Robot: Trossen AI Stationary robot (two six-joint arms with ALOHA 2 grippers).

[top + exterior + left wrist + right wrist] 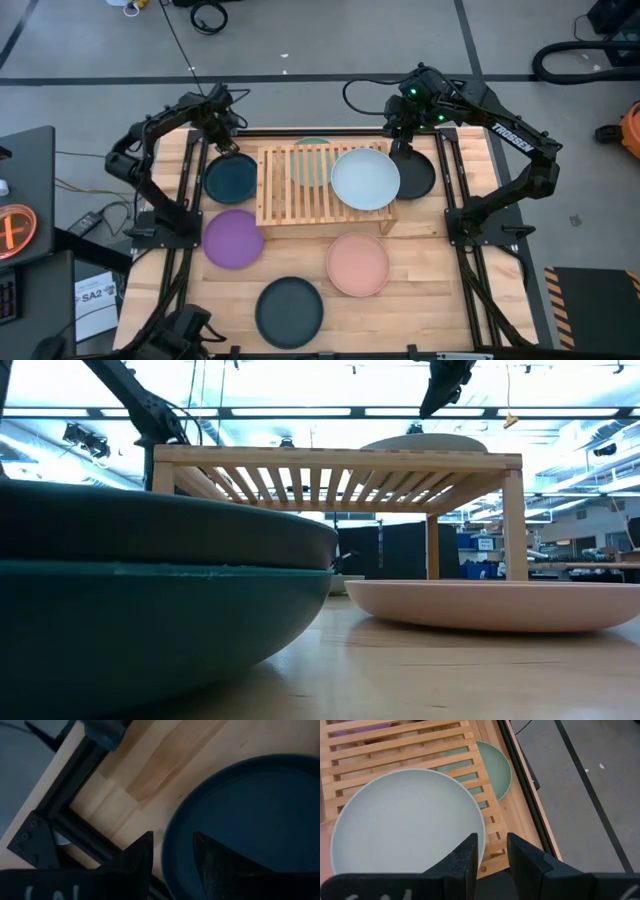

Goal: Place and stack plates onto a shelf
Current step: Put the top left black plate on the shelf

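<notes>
While the shelf (325,185) carries only the pale blue-white plate (365,179) on its right half, the mint green plate (311,163) lies under its slats. On the tabletop (420,300) around it sit the dark teal plate (231,179), the purple (233,239), the salmon pink (358,265) and two charcoal ones, front (289,312) and right (416,175). Left gripper (171,851), jaws slightly parted, hovers over the teal plate's rim. Right gripper (492,851) hangs narrowly open, holding nothing, over the shelf's right end. Its arm reads "TROSSEN" (507,138)
</notes>
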